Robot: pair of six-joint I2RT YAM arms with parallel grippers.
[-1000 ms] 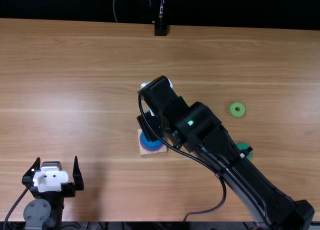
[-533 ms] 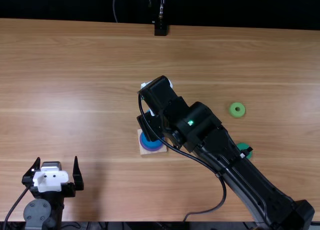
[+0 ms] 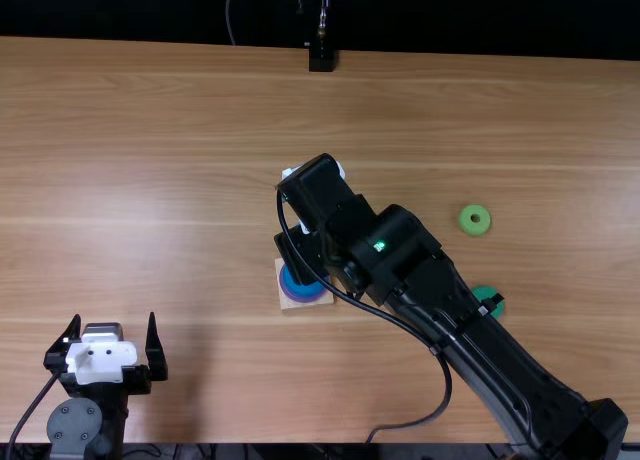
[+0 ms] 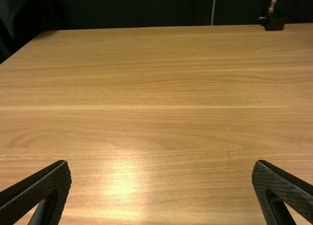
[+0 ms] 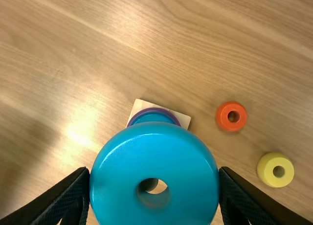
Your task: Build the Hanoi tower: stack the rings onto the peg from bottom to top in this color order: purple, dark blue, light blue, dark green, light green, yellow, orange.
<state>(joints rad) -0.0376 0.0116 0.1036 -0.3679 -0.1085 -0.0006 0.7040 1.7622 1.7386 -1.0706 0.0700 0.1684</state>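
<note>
In the top view, my right gripper (image 3: 300, 254) hangs over the wooden base (image 3: 290, 304), its fingertips hidden. A dark blue ring (image 3: 303, 286) lies on the purple ring (image 3: 305, 299) at the base. The right wrist view has my right gripper (image 5: 155, 173) shut on the light blue ring (image 5: 154, 159), which covers part of the base (image 5: 138, 105) and the stacked rings. Apart from these, my left gripper (image 3: 113, 322) stands open and empty at the near left; its two fingers are wide apart in the left wrist view (image 4: 161, 168).
Orange ring (image 5: 231, 116) and yellow ring (image 5: 276, 169) lie on the table near the base. Farther right are the light green ring (image 3: 475, 219) and the dark green ring (image 3: 487, 297), partly covered by the right arm. A black stand (image 3: 321, 58) is at the far edge.
The right arm's wrist has come down very slightly. My left arm has kept still.
</note>
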